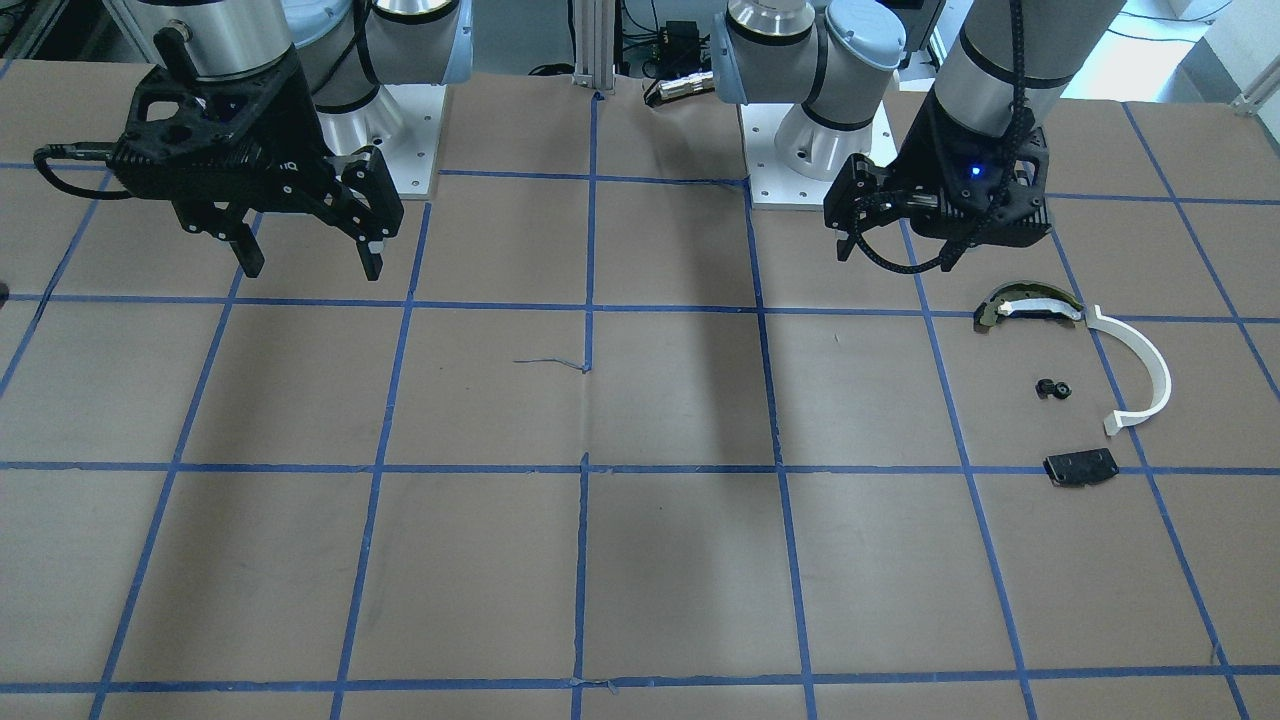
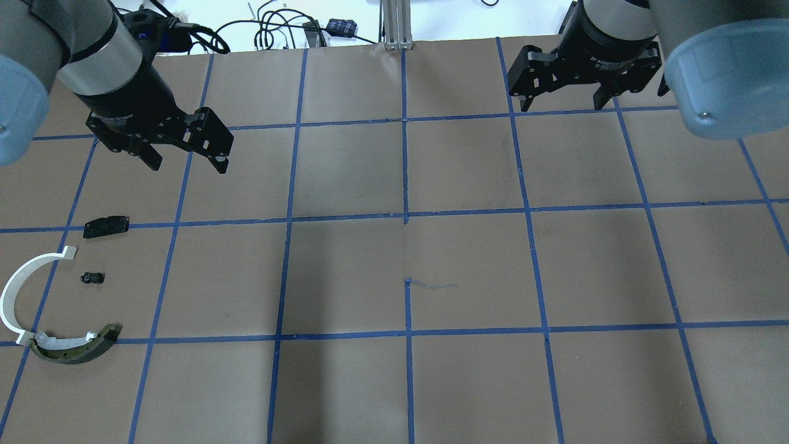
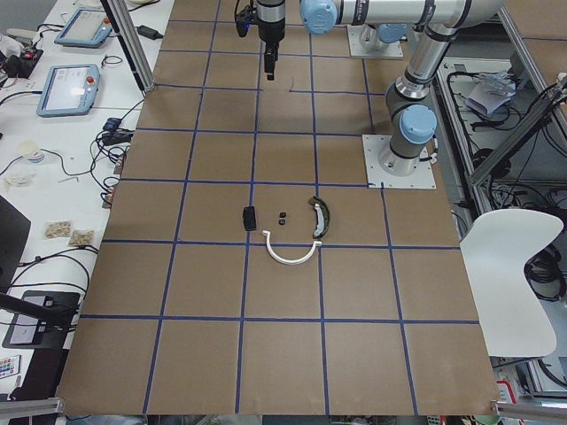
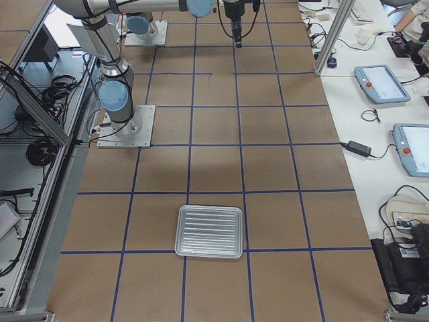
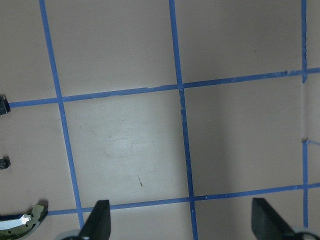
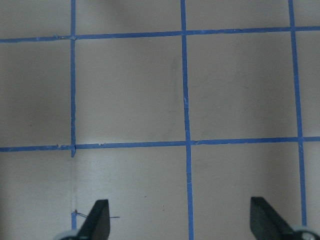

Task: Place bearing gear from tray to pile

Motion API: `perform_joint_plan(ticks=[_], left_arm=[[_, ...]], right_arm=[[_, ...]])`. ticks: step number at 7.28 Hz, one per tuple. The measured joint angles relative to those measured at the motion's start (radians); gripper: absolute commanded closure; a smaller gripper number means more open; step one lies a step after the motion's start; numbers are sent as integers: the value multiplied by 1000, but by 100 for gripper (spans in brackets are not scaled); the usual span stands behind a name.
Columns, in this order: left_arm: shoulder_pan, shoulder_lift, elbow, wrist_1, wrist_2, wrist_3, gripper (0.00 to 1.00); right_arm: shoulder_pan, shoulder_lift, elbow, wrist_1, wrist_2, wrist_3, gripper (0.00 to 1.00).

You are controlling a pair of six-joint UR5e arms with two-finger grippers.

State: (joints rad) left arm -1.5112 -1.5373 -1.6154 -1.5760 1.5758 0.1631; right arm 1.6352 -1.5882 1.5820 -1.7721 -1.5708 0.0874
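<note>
Hovering over the table (image 2: 407, 246), the left gripper (image 2: 188, 161) and right gripper (image 2: 562, 102) both gape wide and empty. The gear (image 2: 92, 278) lies in the pile (image 2: 68, 348) between arc (image 2: 12, 290) and plate (image 2: 106, 226), touching neither, well apart from the tray (image 4: 209, 231); placing looks done.

Seen from overhead, the brown paper-covered table with blue tape grid (image 2: 468, 259) offers a broad bare middle where either gripper could pass. At eight o'clock lie four low obstacles: a thin white half-ring arc (image 2: 15, 290), a dark curved piece with white-and-gold edge (image 2: 77, 350) just beside it, a tiny black gear (image 2: 92, 278) and a flat black plate (image 2: 106, 226). The left gripper (image 2: 187, 164) hangs at ten o'clock and the right gripper (image 2: 562, 106) at one, both with jaws spread. In the right-side view, a ribbed silver metal tray (image 4: 208, 231) sits at six o'clock.
</note>
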Motion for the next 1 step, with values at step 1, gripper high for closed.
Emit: perform_joint_plan(ticks=[1], left_arm=[[0,0,-1,1,0,1,0]], right_arm=[[0,-1,1,1,0,0,0]])
